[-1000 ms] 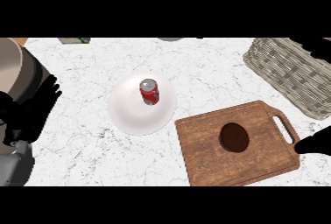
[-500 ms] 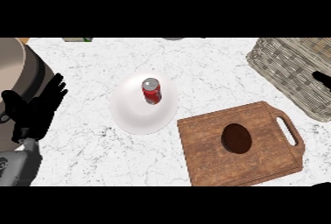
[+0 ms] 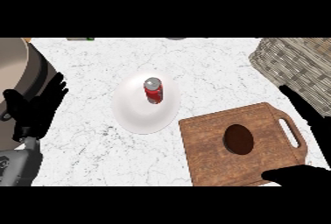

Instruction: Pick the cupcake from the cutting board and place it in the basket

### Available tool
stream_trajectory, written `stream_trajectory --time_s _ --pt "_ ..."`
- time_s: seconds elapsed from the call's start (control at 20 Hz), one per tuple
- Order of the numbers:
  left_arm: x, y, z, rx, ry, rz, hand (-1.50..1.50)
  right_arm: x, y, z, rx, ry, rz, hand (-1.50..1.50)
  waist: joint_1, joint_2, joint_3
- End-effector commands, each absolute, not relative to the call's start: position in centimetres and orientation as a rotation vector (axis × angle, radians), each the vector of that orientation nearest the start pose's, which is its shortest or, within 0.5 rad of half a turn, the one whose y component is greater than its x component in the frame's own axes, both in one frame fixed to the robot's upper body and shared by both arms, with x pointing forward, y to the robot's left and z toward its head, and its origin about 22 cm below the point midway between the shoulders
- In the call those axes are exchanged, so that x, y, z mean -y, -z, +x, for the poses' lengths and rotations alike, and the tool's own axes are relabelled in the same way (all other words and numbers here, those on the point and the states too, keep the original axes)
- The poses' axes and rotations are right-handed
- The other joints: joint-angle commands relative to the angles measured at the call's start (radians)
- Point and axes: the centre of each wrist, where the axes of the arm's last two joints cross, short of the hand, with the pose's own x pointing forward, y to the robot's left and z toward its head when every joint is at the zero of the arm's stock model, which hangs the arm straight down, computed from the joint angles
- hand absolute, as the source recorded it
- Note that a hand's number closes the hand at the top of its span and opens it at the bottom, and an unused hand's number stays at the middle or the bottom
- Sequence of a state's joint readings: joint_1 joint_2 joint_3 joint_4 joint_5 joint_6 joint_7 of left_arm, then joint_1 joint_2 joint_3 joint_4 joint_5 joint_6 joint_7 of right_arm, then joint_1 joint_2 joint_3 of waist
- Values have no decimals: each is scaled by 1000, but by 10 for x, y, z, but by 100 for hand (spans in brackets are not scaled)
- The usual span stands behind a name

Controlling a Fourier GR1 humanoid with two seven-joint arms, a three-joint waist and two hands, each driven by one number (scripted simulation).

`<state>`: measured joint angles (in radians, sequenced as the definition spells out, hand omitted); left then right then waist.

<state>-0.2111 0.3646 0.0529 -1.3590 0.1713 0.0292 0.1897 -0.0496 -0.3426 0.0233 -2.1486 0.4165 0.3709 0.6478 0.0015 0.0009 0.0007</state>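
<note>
Since half a second ago, your right hand (image 3: pixel 309 144) has come back into the picture at the lower right — a second ago only a dark edge of it showed beside the cutting board, then almost nothing, and now its fingers and thumb frame the board's handle end. Nothing else on the counter has shifted.

Starting at your left, the left hand (image 3: pixel 33 111) rests open near the edge, fingers straight and pointing up, with the grey forearm below it. Just behind it you have the rim of a large pot (image 3: pixel 16 65), cut off by the left edge. Move right and you reach the white plate (image 3: pixel 139 116) on the marble counter (image 3: pixel 213 70), with a red can (image 3: pixel 153 91) standing on its upper half.

Right of the plate sits the wooden cutting board (image 3: pixel 213 157), turned at a slight angle, handle slot toward the right. The cupcake (image 3: pixel 238 139) — seen from above as a dark brown oval — stands near the board's middle, touched by nothing. Your right hand is spread: straight fingers run down past the handle on the far right, and the thumb lies across the board's lower right corner. It holds nothing. The wicker basket (image 3: pixel 298 63) stands at the upper right, well apart from the cupcake.
</note>
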Motion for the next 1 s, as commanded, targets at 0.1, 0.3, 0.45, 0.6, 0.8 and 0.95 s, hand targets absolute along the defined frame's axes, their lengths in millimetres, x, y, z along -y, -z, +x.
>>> stream_trajectory --time_s 0.1,0.3,0.45,0.6,0.8,0.95 --pt "-317 -39 274 1386 76 172 0 242 -115 227 1439 -618 -589 -150 9 -2 0" --pt "-307 -40 309 1386 70 201 0 245 -91 241 1321 -703 -633 -150 -4 0 -1" --pt "-327 -41 283 1381 79 177 0 242 -80 244 1275 -743 -615 -150 2 -1 -1" --pt "-319 -46 294 1385 60 189 0 240 -66 256 1224 -760 -601 -150 0 -1 -1" --pt "-313 -40 286 1357 72 179 0 263 -56 252 1212 -798 -617 -150 0 -1 -1" --pt "-318 -26 285 1392 93 195 0 263 -46 245 1232 -784 -606 -150 -2 -1 -1"
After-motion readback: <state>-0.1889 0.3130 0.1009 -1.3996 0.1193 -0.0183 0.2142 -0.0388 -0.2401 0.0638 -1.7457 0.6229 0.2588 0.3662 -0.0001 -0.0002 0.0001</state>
